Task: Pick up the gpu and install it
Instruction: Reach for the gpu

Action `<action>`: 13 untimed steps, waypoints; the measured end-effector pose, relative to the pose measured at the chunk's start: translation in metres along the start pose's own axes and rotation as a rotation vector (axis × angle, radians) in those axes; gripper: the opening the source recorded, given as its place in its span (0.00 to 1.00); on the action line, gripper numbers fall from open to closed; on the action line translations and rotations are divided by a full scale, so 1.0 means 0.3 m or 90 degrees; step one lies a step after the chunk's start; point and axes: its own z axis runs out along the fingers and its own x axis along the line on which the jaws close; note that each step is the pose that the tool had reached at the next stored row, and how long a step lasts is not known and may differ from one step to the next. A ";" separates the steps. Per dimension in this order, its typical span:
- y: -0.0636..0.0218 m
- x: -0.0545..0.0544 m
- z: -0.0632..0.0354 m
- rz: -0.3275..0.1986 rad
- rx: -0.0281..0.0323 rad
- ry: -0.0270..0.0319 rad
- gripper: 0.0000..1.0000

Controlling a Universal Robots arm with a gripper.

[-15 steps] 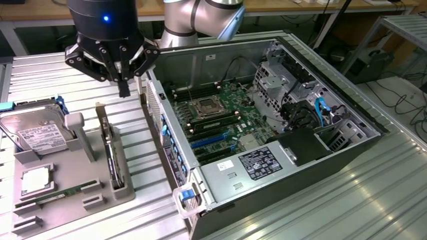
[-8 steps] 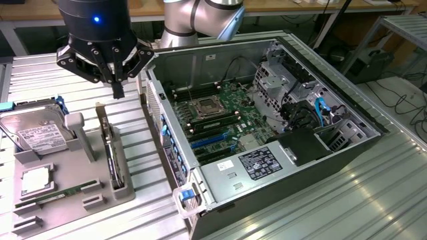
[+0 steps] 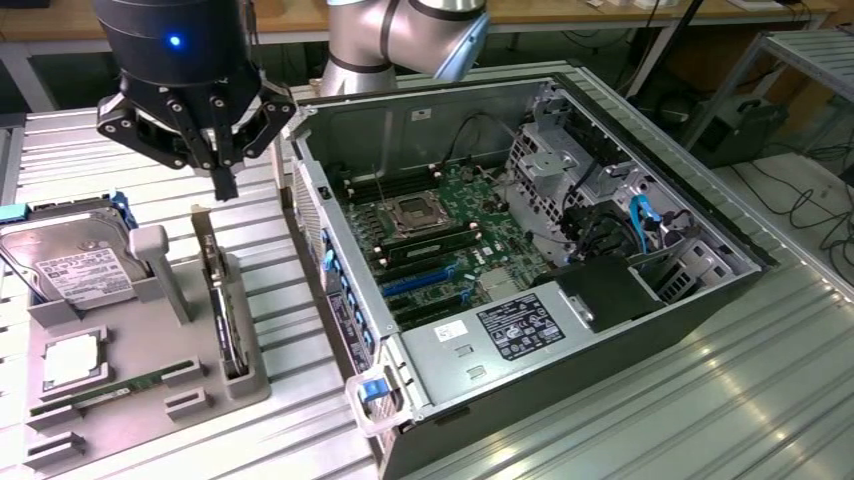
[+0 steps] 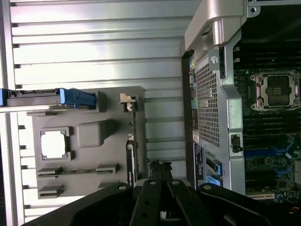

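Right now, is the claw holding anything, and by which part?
Nothing is held. The claw is shut and empty, hanging above the gpu, which stands on edge in the grey tray.

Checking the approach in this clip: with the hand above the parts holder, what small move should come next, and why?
Probably open the hand. Its fingers are shut and empty, and it hangs above one end of the gpu, which stands on edge in the grey holder. Shut fingers could not straddle the card's top edge.

No readable text (labels (image 3: 521, 330) too small)
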 end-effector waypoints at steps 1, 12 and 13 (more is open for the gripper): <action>0.000 0.004 0.000 0.000 0.0000 0.0001 0.11; -0.001 0.047 0.000 -0.001 0.0000 0.0001 0.11; -0.001 0.053 0.000 -0.001 0.0000 0.0001 0.11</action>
